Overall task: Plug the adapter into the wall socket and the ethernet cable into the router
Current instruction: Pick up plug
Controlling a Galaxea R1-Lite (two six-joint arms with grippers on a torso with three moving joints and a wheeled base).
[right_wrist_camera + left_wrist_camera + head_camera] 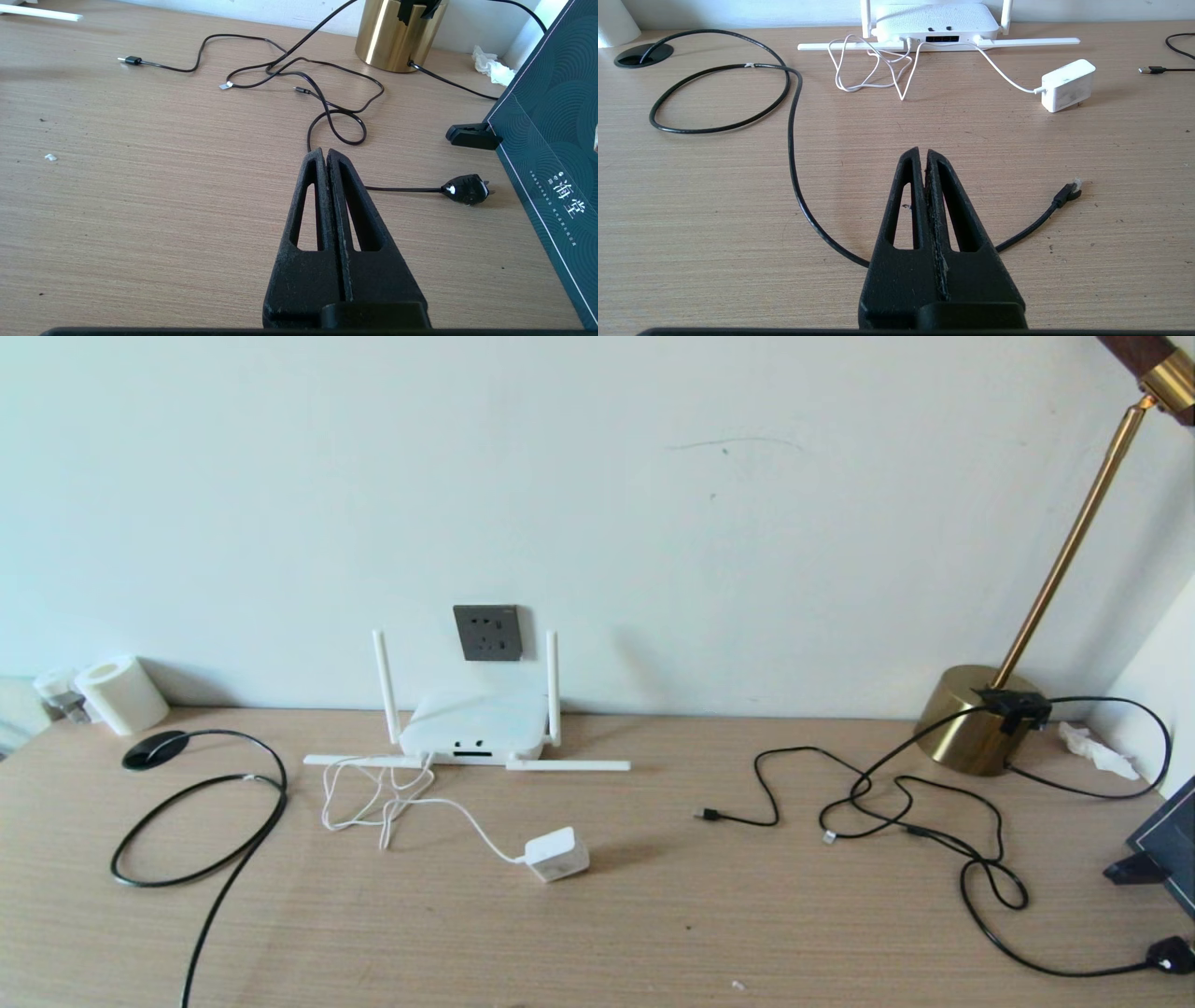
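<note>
adapter (557,855) lies unplugged on tabletop (653,915), before router (474,726) | left gripper (923,154) and right gripper (325,153): fingers pressed together, holding nothing | risk: short white cord may drag router when reaching wall socket (487,633)

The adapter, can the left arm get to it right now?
Probably yes. The adapter lies alone on the bare table, ahead of the shut left gripper and off to one side. Only its thin cord trails off it, toward the router.
</note>
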